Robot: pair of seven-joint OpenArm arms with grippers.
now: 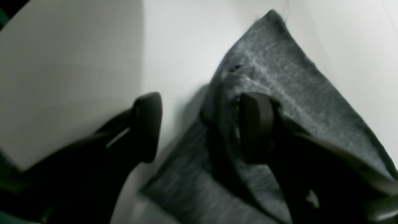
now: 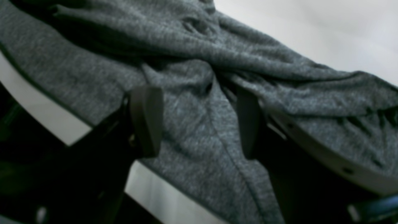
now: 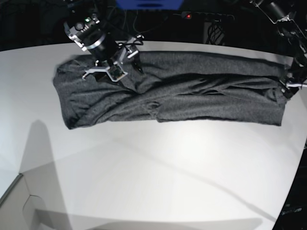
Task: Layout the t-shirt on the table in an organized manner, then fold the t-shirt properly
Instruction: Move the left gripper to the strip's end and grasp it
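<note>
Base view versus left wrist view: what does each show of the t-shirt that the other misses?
Only the base view shows the whole t-shirt stretched in a long wrinkled band across the far part of the table, with the right claw over its other end. Only the left wrist view shows the left claw close up: its fingers stand apart, one over bare table, one against a pointed shirt corner. Both show dark grey fabric lying on the white table at the left arm's end.
</note>
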